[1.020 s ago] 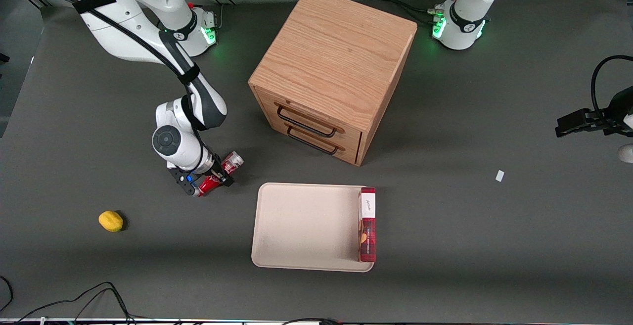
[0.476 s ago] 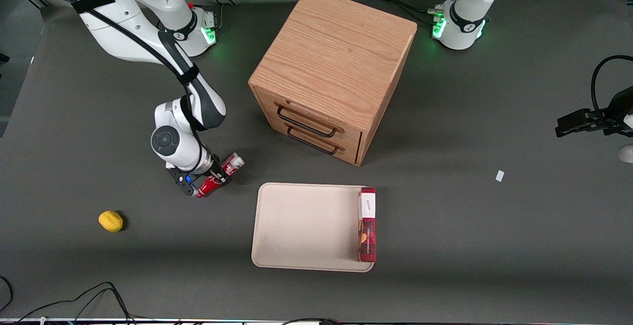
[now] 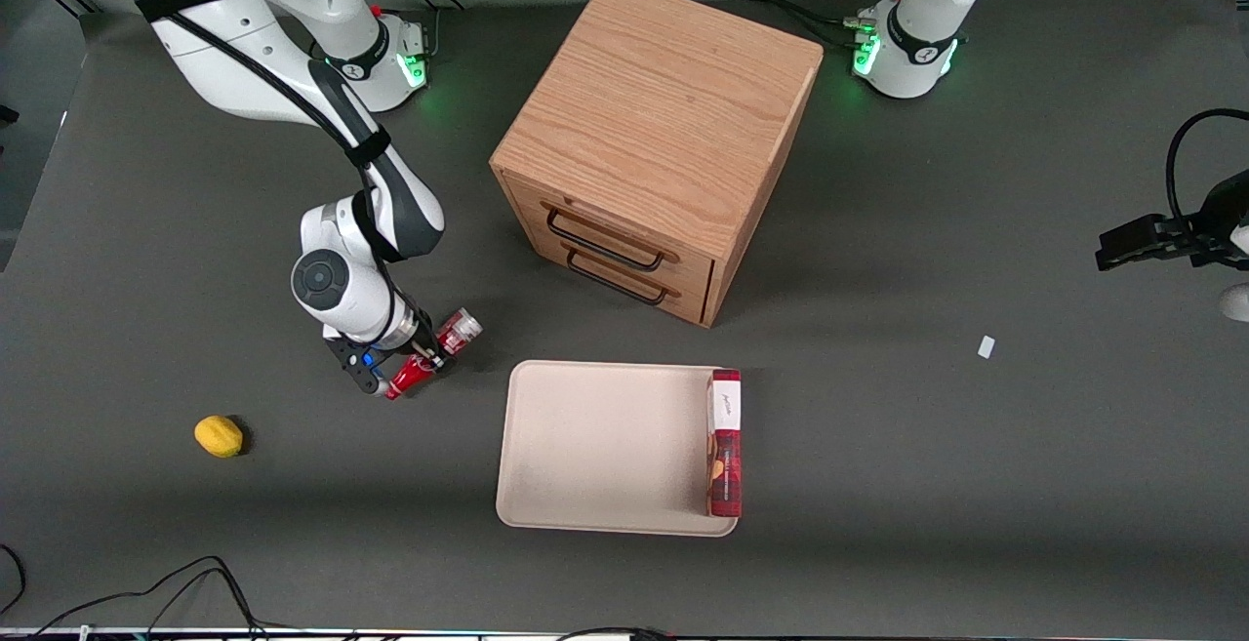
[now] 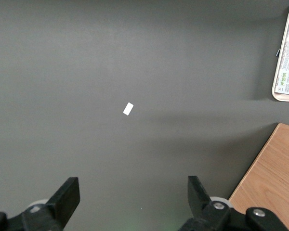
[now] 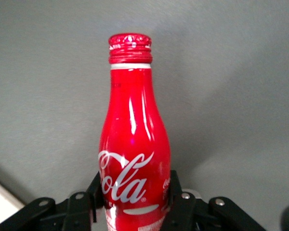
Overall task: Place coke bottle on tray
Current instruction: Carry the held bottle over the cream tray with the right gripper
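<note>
Coke bottle (image 3: pixel 433 354): red, white script, lying tilted in the hand (image 3: pixel 422 360), cap end nearer the front camera, silvery base toward the drawer cabinet (image 3: pixel 656 143).
Hand: clamped on the bottle's lower body, fingers (image 5: pixel 179 198) pressing either flank; just above the desk (image 3: pixel 927 485), near the tray's corner.
Tray (image 3: pixel 605 446): beige, flat on desk, apart from the bottle; red box (image 3: pixel 725 441) along one edge.
Lemon (image 3: pixel 219 435): toward working arm's end.

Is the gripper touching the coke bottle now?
Touching. In the right wrist view the gripper has a black finger pressed against each side of the coke bottle, with no gap showing. It is beside the tray.
</note>
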